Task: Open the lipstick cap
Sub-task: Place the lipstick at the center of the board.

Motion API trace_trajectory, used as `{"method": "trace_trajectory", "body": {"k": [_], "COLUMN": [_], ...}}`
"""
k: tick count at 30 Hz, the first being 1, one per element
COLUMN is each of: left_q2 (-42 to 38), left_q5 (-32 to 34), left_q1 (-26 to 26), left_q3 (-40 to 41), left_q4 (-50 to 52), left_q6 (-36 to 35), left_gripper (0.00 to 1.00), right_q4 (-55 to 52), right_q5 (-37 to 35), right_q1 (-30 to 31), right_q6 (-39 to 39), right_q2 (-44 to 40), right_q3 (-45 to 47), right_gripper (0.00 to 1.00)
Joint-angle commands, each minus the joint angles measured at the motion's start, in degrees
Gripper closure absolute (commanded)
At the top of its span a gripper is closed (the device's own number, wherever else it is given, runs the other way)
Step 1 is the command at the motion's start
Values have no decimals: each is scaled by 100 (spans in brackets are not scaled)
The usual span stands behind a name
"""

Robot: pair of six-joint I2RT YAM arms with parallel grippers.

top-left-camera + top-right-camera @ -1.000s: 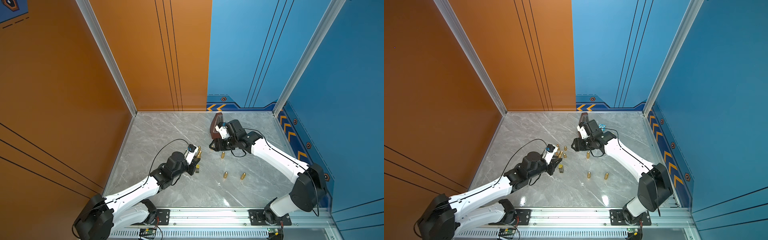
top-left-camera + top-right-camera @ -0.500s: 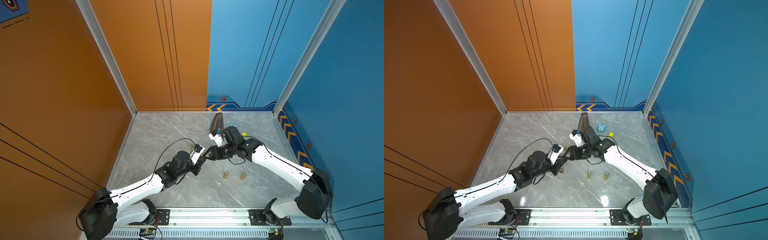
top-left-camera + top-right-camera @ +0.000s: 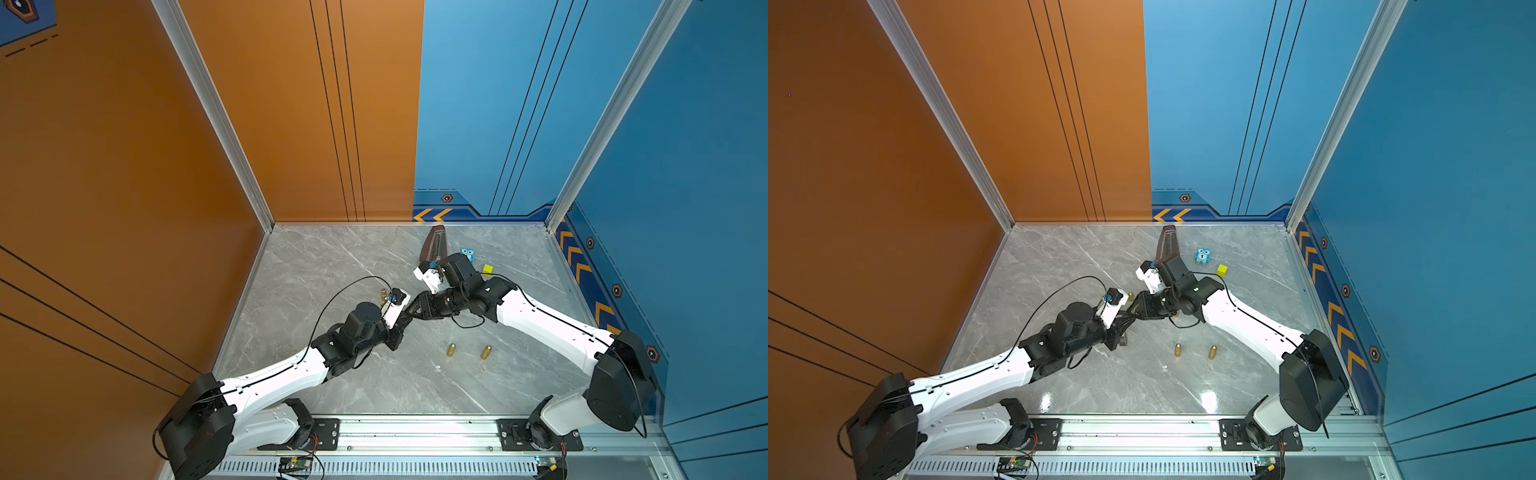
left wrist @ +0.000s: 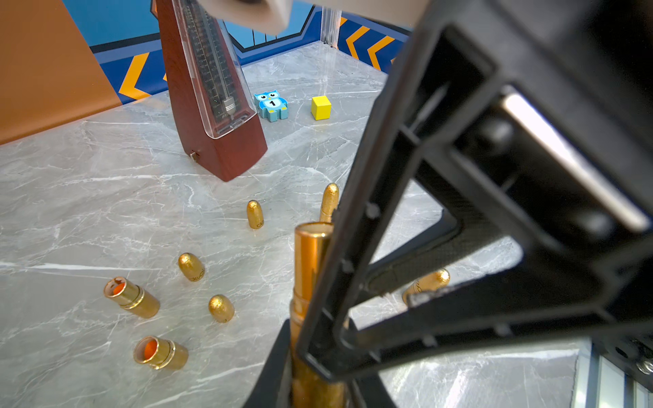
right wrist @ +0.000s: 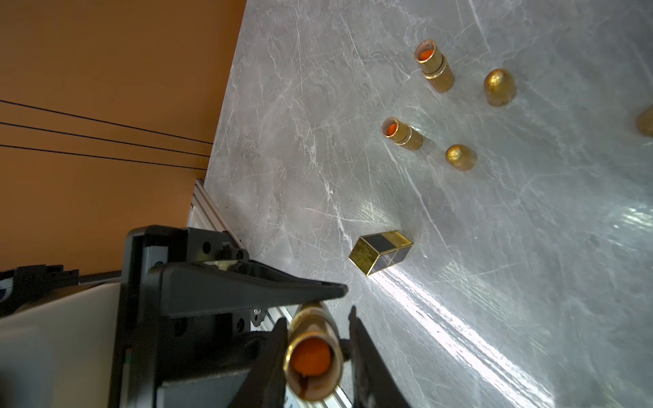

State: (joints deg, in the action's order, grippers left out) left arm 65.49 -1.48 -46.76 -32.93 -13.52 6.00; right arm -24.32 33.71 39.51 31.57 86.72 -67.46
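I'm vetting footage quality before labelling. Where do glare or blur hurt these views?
Right wrist view: a bright glare streak washes out part of the marble table, and the held lipstick, up close, is soft. In a top view, small lamp reflections sit on the table by the rail.

Metronome point(image 3: 434, 243), twelve o'clock on the table point(image 3: 332, 266), base hidden behind the right arm point(image 3: 540, 320)! Lipstick point(image 4: 311, 261) half-covered by the right gripper point(image 5: 318, 314); whether it's pinching, can't tell.
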Motion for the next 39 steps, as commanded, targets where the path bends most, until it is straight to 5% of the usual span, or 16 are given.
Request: {"method": "trace_trajectory", "body": {"k": [1,15,23,28,31,39], "left_q2": [16,123,112,-144,-288,-590], "left_q5": [115,161,257,558,786,1147], "left_q1": [-52,-56,-46,24,72,230], "left_q3": [-186,-219,-65,149,168,122], "left_q4": [-121,-117,-107,149,548,1311], "left_q6": [-46,-78,-69,96,214,425], "left_gripper": [100,100,35,9,1,1], "right_q4": [97,-169,-597,-777,-689,-193], "right_q5": [108,-663,-1649,-2825,-3545,-4255], "right_q1": [31,189,180,226,285,352], "right_q6": [13,-264,-495,-694,-803,-897], "right_q2": [106,-90,-52,168,395,1314], "right_q3": [40,-63,-350,-543,-599,-844], "right_gripper": [74,84,83,83,83,83]}}
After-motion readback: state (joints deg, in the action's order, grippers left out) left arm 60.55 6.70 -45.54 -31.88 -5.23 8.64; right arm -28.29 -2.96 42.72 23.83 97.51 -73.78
